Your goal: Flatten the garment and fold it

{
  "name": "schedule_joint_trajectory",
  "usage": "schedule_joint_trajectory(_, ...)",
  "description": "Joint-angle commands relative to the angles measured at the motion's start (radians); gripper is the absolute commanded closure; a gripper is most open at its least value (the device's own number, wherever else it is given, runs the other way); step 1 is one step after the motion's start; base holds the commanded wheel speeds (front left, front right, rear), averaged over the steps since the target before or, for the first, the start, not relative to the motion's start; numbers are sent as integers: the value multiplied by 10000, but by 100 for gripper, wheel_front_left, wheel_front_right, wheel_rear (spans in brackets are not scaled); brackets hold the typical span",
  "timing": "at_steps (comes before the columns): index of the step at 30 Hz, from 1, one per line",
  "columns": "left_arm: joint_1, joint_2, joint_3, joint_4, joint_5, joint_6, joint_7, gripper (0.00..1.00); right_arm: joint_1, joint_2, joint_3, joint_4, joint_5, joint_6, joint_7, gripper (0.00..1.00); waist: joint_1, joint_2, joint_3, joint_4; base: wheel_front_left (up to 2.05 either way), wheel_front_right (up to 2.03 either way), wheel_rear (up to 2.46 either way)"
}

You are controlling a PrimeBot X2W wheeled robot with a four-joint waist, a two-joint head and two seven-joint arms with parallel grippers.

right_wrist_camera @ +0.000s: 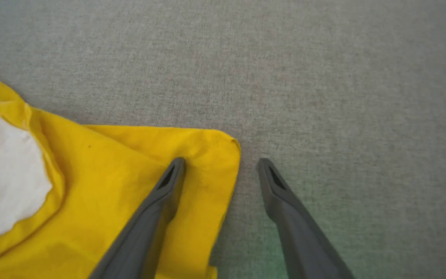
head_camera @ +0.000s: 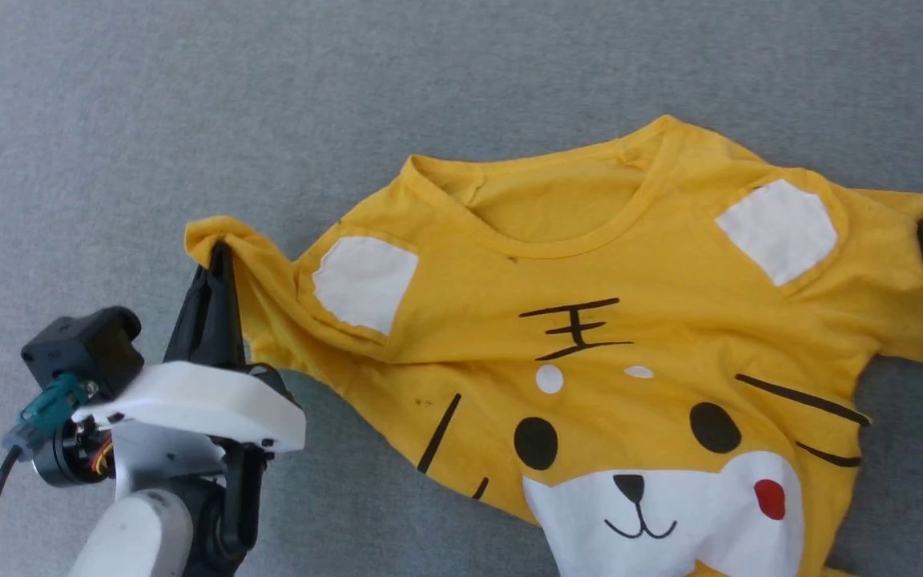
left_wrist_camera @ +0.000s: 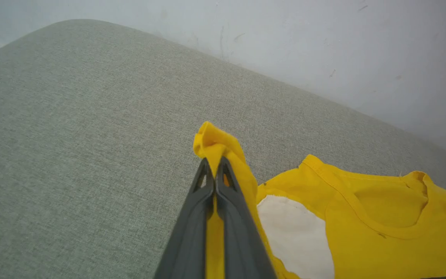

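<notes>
Yellow and small, the tiger T-shirt (head_camera: 590, 353) is laid face up on the grey cloth surface (head_camera: 149, 96). It is mostly spread out but not yet flat. The sleeve (head_camera: 269, 280) left of the neck hole (head_camera: 558, 200) is bunched up and squeezed tight in the closed left pincer (left_wrist_camera: 215, 164). Right of the neck hole, the right pincer (right_wrist_camera: 222, 162) is held wide open, one finger over the other sleeve (right_wrist_camera: 207, 147), and nothing is gripped. Wrinkles must be pulled out, it seems, and no fold has been made.

Left gripper (head_camera: 218, 255) lower left, fingers clamped on the garment (head_camera: 590, 336); right gripper (right_wrist_camera: 221, 162) at right edge, fingers spread apart.
</notes>
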Motion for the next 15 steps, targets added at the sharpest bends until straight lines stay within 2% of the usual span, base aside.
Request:
schedule_joint_trajectory(1,-192,-55,-24,38,51,-60,3,100,-176,8,109,149,168,-9,156,0,-1,0,171,192,0,0,0)
schedule_joint_trajectory(2,-206,-65,-25,56,41,-62,-5,100,-184,44,122,226,253,-9,281,0,-1,0,183,208,0,0,0)
schedule_joint_trajectory(3,-218,-72,-22,73,30,-64,-12,100,-190,71,134,279,313,-9,408,29,-1,0,193,219,0,0,0)
schedule_joint_trajectory(4,-228,-78,-15,90,20,-63,-20,100,-211,113,92,317,367,-9,487,67,-1,0,197,222,0,0,0)
schedule_joint_trajectory(5,-239,-84,-4,111,4,-64,-28,100,-241,167,11,355,390,-9,541,100,-1,0,195,221,0,0,0)
schedule_joint_trajectory(11,-430,-84,21,354,-130,-217,-56,100,-424,278,-137,263,282,-9,398,100,-1,0,-9,133,0,0,0)
schedule_joint_trajectory(15,-909,41,-21,578,-89,-452,-52,100,-704,390,63,-314,367,-9,-68,100,-1,0,-422,-48,0,0,0)
